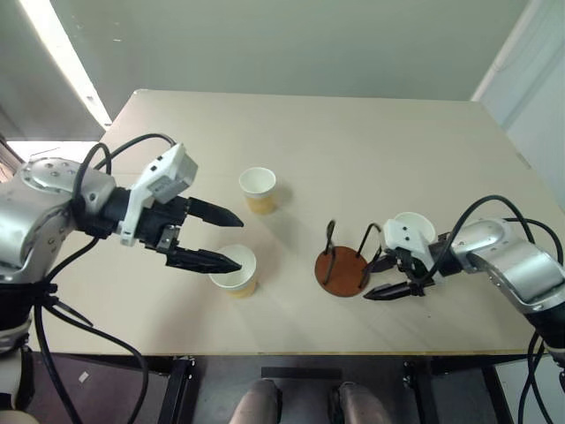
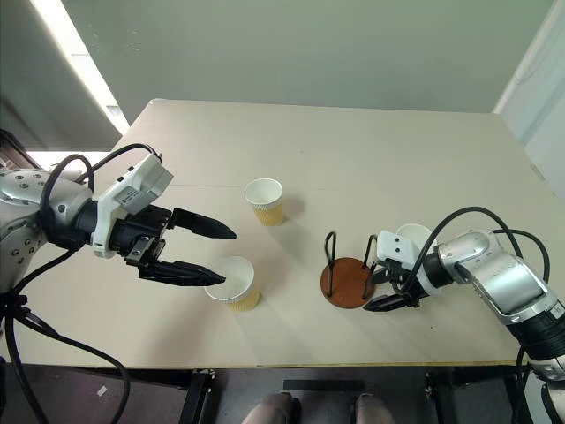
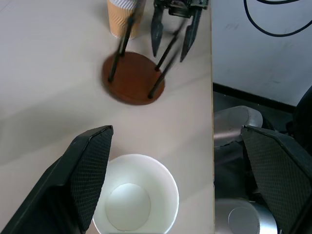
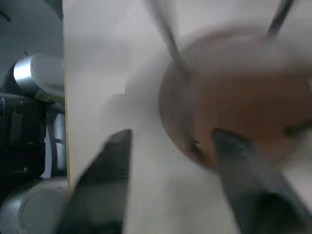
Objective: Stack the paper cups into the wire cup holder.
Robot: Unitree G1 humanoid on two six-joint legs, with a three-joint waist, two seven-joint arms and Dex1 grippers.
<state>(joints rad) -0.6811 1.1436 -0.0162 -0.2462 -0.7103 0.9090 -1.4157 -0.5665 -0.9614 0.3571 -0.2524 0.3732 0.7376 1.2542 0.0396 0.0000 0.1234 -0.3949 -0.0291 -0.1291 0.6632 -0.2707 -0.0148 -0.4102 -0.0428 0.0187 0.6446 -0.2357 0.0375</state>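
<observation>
Left gripper [image 1: 219,238]: you've got its two black fingers spread wide, hanging over the near pale yellow-tan paper cup [image 1: 235,269], holding nothing.
Near cup: upright on the light beige table [image 1: 353,141], white inside, rim up, at 9 o'clock from the holder.
Far pale yellow-tan paper cup [image 1: 259,190]: upright, alone, at 12 o'clock from the near cup, well apart from it.
Round reddish-brown disc holder with black wire uprights [image 1: 342,270]: stands empty at table centre-right, 3 o'clock from the near cup.
Right gripper [image 1: 382,277]: your fingers are parted, tips just beside the holder's base at its 3 o'clock, gripping nothing.
Third paper cup [image 1: 413,228]: upright, partly hidden behind the right gripper, at 2 o'clock from the holder.
</observation>
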